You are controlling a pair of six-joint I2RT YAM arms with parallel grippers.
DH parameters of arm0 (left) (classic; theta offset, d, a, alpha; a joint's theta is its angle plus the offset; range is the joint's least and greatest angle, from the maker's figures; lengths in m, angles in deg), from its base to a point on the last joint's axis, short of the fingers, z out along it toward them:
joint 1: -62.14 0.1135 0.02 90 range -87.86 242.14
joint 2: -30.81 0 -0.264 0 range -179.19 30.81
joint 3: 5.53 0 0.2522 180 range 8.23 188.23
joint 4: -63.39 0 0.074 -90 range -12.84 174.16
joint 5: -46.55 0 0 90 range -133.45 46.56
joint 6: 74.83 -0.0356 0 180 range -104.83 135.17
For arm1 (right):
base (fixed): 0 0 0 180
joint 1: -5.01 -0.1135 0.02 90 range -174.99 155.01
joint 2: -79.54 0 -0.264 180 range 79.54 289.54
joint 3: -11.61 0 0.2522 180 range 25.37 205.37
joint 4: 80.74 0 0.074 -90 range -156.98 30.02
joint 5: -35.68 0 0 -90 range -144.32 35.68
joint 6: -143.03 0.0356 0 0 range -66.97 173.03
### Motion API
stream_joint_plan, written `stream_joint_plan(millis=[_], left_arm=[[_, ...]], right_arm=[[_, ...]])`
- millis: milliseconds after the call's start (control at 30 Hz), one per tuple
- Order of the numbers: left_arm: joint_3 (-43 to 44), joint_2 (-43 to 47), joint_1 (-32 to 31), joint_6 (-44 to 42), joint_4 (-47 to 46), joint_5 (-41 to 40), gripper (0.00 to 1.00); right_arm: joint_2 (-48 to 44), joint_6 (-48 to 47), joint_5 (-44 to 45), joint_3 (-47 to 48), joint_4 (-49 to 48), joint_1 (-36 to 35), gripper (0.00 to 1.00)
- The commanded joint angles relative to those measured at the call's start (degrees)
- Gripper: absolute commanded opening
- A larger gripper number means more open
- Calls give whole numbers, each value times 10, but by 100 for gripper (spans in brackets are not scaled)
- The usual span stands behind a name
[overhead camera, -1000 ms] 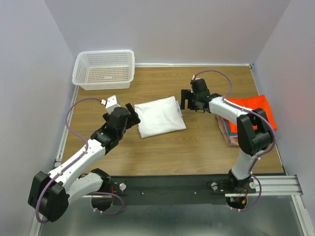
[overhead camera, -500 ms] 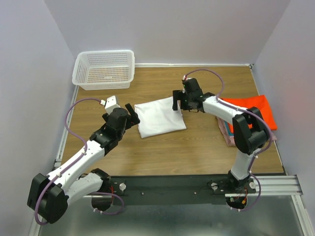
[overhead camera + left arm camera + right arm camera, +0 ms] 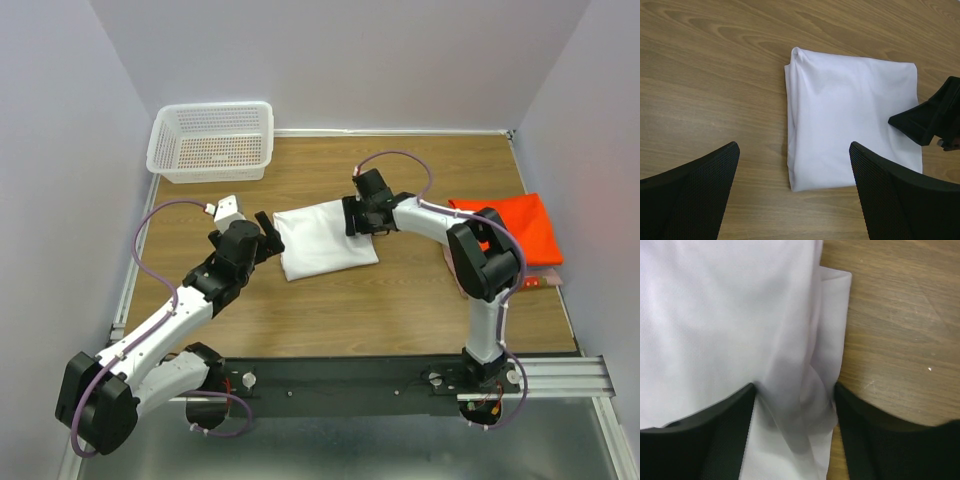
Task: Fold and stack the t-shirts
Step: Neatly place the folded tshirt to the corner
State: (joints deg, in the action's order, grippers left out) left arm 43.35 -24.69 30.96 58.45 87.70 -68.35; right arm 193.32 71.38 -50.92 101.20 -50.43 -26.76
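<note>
One white mesh basket [image 3: 212,140] sits at the far left corner of the wooden table [image 3: 400,300], well apart from everything else. Nearer and to the right of it, the left gripper [image 3: 268,232] points at the left edge of the white t-shirt [image 3: 322,238]. It stands just beside the cloth without touching it, its fingers spread wide with nothing between them; from the left wrist both dark mesh pads frame bare wood and the near corner of the shirt [image 3: 850,120]. The shirt lies folded into a rough rectangle at the middle of the table, slightly askew, with soft creases along its left fold. At its right edge the right gripper [image 3: 352,215] is down on the cloth. In the right wrist view the jaws stand partly apart, astride a raised ridge of white fabric [image 3: 715,315] that fills the gap and touches both pads [image 3: 715,420]; whether it is pinched tight cannot be told. A loose flap of the shirt pokes out onto the wood just beyond. Farther right, the right arm's elbow crosses in front of the orange-red t-shirt [image 3: 515,225], which tops a folded stack at the table's right edge, a pink t-shirt [image 3: 545,283] peeking out below.
</note>
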Motion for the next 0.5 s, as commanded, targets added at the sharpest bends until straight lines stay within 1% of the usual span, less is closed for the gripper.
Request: stream_joint_plan(millis=[0,67,100,133,167,267,300,433,467], left_arm=[[-7,11,3,-9,-12,1,98],[-7,12,3,-9,-15,2,98],[-9,15,3,-10,-17,4,98],[-10,16,4,-10,-17,6,98],[-10,19,3,-11,-18,6,98],[-14,26,4,-10,-19,6,98],[-16,31,4,-10,-21,9,98],[-18,42,4,-12,-25,6,98],[-18,48,4,-14,-26,6,98]], right_arm=[[36,11,5,5,30,-23,60],[39,12,30,3,35,-36,47],[39,19,37,0,37,-41,35],[37,19,40,-2,38,-44,31],[37,20,39,-5,40,-50,21],[28,17,29,-11,45,-53,4],[21,18,31,-21,48,-53,0],[-32,20,61,-65,59,-54,0],[-56,19,69,-76,76,-54,0]])
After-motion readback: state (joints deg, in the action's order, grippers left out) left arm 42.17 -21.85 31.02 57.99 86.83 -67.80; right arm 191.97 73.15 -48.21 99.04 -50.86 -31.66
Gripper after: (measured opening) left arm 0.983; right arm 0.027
